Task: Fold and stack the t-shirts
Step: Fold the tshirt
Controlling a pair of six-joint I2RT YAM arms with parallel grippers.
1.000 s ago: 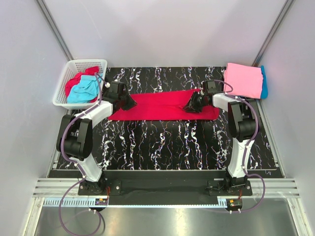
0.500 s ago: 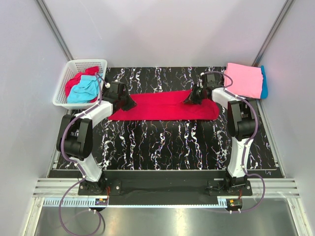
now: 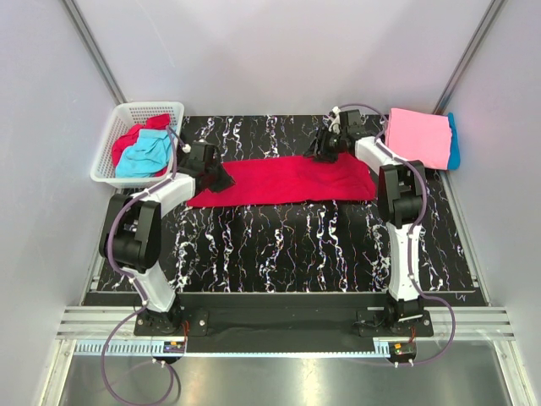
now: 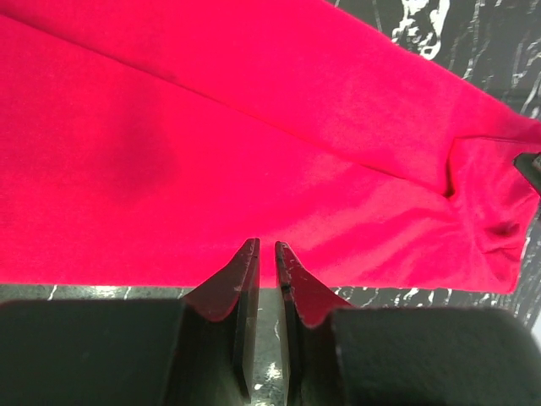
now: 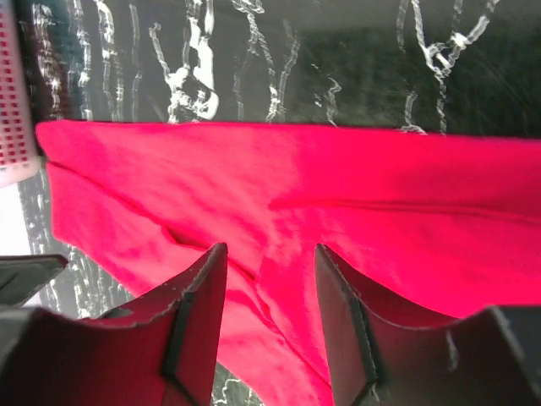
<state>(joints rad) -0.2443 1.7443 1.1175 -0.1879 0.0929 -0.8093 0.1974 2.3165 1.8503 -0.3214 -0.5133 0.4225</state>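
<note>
Far left, back corner: the white basket (image 3: 152, 105) with a crumpled red shirt (image 3: 127, 139) and a crumpled turquoise shirt (image 3: 144, 158) bunched inside it, the turquoise one mostly on top.

Just beside it, the left gripper (image 3: 221, 179) sits at the left end of the flat crimson shirt (image 3: 287, 179). That shirt is laid out as a long band across the back half of the marble-look table (image 3: 279, 245). On the left wrist cam the claw (image 4: 266, 247) is clenched almost fully, with only a sliver between the jaws. Its tips hover above the flat crimson shirt (image 4: 211, 152).

Toward the right end, the right gripper (image 3: 321, 150) is at the shirt's far edge. Its own cam shows it (image 5: 270, 249) released, fingers spread, nothing between them, just red cloth (image 5: 338, 186) below with a few creases.

Far right: a folded pink shirt (image 3: 418, 135) lying on a folded blue shirt (image 3: 455, 144), of which only a strip peeks out on the right side.
</note>
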